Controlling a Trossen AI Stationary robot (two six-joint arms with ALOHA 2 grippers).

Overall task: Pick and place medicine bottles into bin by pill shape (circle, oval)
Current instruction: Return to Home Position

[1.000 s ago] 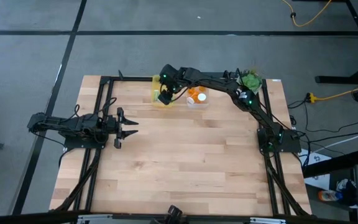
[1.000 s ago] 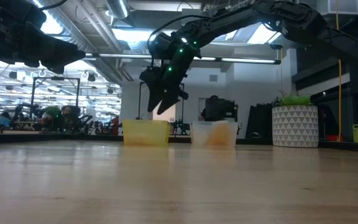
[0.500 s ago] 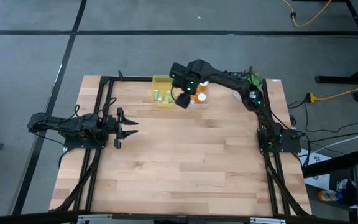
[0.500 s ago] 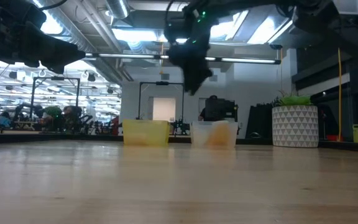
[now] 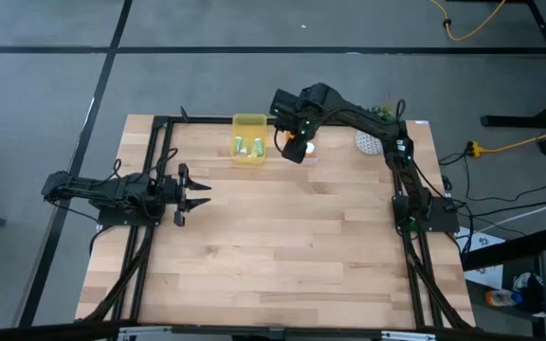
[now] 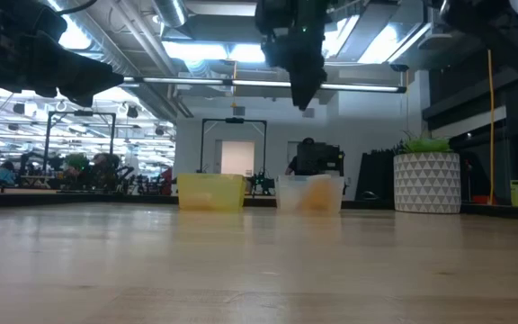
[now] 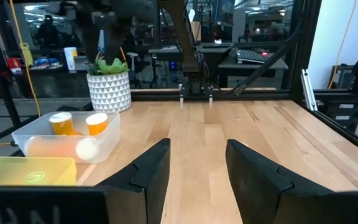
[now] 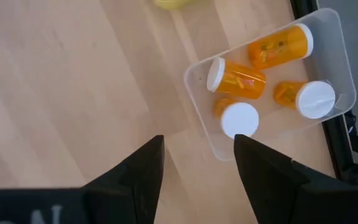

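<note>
Four orange translucent bottles with white caps (image 8: 236, 76) lie and stand in a clear bin (image 8: 199, 124). Two yellow-green bottles (image 5: 248, 146) lie in the yellow bin (image 5: 248, 125) to its left. My right gripper (image 8: 197, 168) hangs open and empty high above the clear bin's near left corner, fingers pointing down; it also shows in the high view (image 5: 292, 150) and in the low view (image 6: 302, 85). My left gripper (image 5: 197, 194) waits open and empty at the table's left, level above the wood. The teal and purple bottles are out of view.
A green plant in a white patterned pot (image 5: 369, 142) stands right of the clear bin at the far right corner. The black frame rails (image 5: 164, 152) run along the table's left and right sides. Bare wood (image 5: 292, 246) stretches from the bins to the near edge.
My right gripper has swung from over the yellow bin toward the table's right edge and risen, and now hangs over the clear bin. The yellow bin and its two yellow-green bottles have come into full view.
</note>
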